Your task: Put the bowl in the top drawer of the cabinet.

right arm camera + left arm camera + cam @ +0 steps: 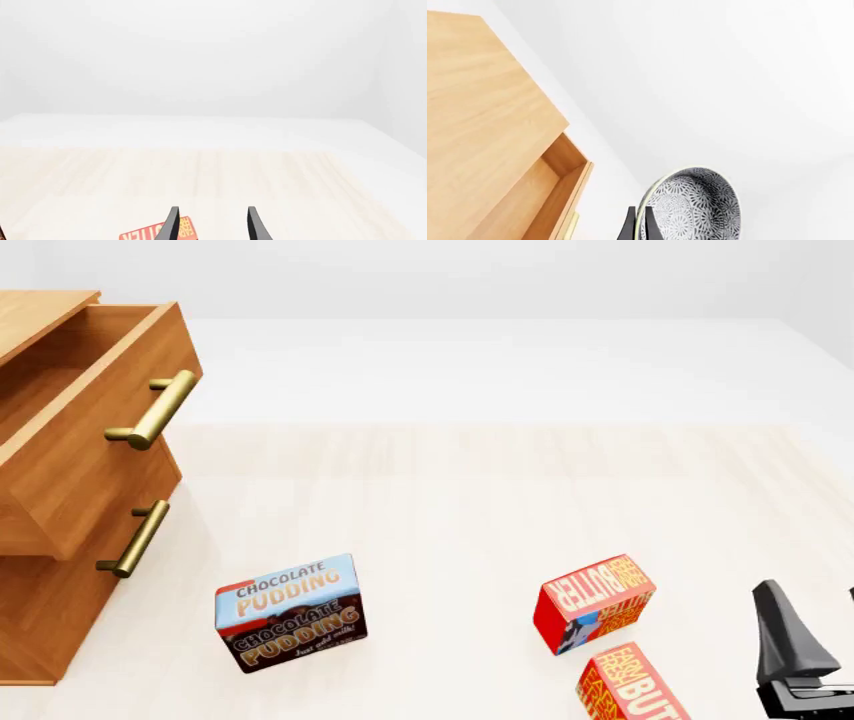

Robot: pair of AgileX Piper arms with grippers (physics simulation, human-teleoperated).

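Note:
In the left wrist view the grey bowl (pixel 697 207) with its pale dotted pattern stands on edge, its rim pinched between the dark fingers of my left gripper (pixel 640 216), which is shut on it. Beside it is the warm brown cabinet (pixel 480 100) with the top drawer (pixel 560 165) pulled open. The front view shows the cabinet (pixel 54 610) at the left and the open top drawer (pixel 80 390) with its long brass handle (pixel 154 410). Neither the bowl nor the left gripper appears there. My right gripper (pixel 817 625) hangs open at the lower right, its fingers (pixel 257 225) holding nothing.
A chocolate pudding box (pixel 290 612) stands in front of the cabinet. Two red butter boxes (pixel 595 602) (pixel 634 685) lie near the right gripper. The lower drawer's handle (pixel 134 538) shows it shut.

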